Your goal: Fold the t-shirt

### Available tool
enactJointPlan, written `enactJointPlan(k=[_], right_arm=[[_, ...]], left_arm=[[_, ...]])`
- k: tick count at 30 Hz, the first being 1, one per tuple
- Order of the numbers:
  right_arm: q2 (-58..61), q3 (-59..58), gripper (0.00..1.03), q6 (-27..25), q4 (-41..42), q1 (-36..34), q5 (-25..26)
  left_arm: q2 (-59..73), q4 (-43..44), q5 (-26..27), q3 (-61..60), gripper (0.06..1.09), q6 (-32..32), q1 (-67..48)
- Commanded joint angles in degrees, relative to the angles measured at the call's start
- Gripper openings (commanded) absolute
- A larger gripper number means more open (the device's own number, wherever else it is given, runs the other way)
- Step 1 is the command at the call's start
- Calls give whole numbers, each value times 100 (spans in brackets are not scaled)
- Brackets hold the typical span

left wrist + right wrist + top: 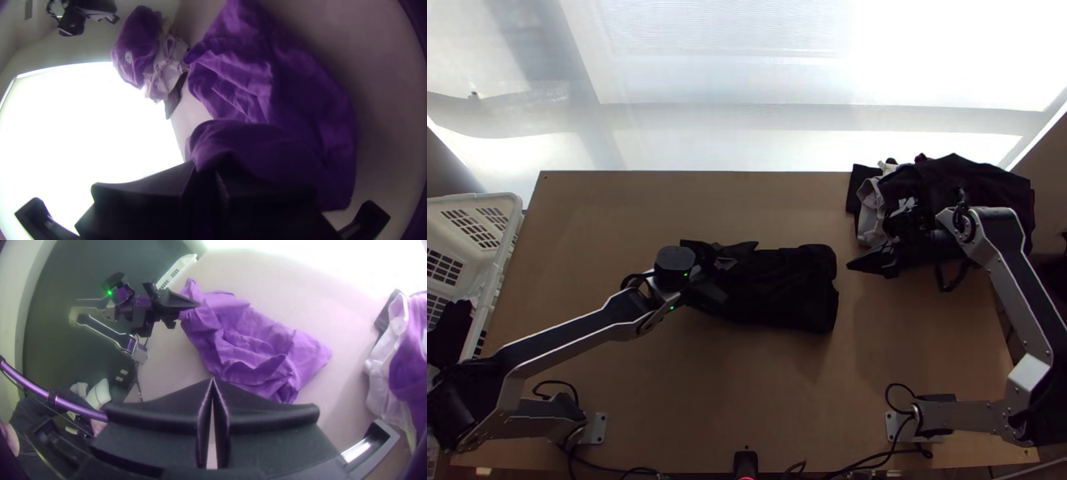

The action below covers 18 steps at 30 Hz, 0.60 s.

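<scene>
Pinching a gathered end of the t-shirt in the left gripper, plain from the right wrist view, with the right gripper pressed together at the tips. From above, lying rumpled mid-table between laundry basket and clothes pile.

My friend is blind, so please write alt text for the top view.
The left arm's tool grips one end of a rumpled dark t-shirt on a table. The right arm's tool points toward it beside piled clothes; a white basket stands left.
</scene>
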Motion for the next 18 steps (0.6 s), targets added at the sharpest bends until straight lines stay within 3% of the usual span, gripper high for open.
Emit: enactJointPlan(k=[1,18], right_arm=[[-608,-307,3,-110,-133,-804,-165],[-1038,-1019,3,-620,-432,-1911,-411]], left_arm=[[1103,-7,-17,1241,9,302,-861],[2483,-411,-26,2577,9,609,-1731]])
